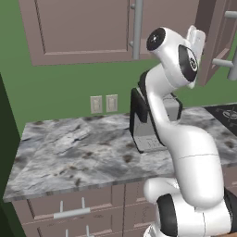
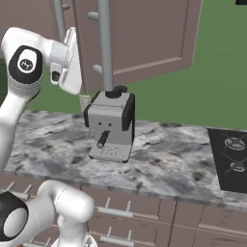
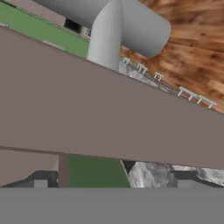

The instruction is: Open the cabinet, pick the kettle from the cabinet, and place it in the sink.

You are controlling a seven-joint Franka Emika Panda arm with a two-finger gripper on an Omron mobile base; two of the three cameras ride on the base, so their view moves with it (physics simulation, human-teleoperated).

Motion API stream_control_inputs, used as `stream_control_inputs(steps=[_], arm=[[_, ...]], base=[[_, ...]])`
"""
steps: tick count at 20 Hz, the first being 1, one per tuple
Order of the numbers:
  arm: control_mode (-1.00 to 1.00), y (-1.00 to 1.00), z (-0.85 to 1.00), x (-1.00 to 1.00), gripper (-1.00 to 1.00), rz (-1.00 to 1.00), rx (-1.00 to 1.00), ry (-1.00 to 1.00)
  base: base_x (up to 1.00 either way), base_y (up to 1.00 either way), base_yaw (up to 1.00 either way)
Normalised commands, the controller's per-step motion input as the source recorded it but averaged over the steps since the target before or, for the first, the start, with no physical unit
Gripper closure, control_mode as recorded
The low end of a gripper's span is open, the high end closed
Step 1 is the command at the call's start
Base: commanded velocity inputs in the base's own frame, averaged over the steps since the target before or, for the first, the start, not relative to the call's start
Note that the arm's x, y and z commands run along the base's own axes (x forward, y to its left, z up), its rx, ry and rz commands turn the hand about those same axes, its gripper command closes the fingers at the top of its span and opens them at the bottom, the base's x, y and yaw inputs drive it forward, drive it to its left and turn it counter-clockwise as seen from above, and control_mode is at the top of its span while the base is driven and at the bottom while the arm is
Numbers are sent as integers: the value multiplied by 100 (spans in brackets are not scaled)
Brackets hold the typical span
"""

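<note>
Wall cabinet (image 1: 83, 28) in flat mauve-brown, doors with recessed panels, mounted above and behind the coffee machine (image 2: 112, 126). Left door shut. Right door (image 2: 140, 38) swung outward, hanging out over the coffee machine, with a long smooth round silver bar handle (image 2: 105, 43) running vertically down its face.

Coffee machine boxy, grey with black sides, standing on a glossy grey marble counter (image 1: 69, 148) veined in dark flecks. Black stove top (image 2: 231, 159) well to the right of the coffee machine. Two pale wall outlets (image 1: 104, 103) on the green wall to its left. Below it, brown drawers (image 1: 69, 213) with short silver handles.

Gripper (image 3: 111, 180) raised above the coffee machine, at the open door's edge, jaws spread wide apart and holding nothing.

From the left base view: white rounded arm blocking much of the coffee machine. From the right base view: machine in full, open door's face and handle in front of it. From the hand view alone: thick brown door edge slanting across close up, grey handle bar beyond it, wooden floor far below.
</note>
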Motion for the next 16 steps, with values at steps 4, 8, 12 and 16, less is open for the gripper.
stream_control_inputs(steps=[4,8,12,16], arm=[[-100,-41,8,-50,-100,-1,20,-8],[-100,-39,12,-56,-100,-1,16,-11],[-100,-47,11,-49,-100,-4,7,-5],[-100,-54,7,-44,-100,-5,0,-3]], base=[[0,0,0],[0,0,0],[0,0,0],[0,0,0]])
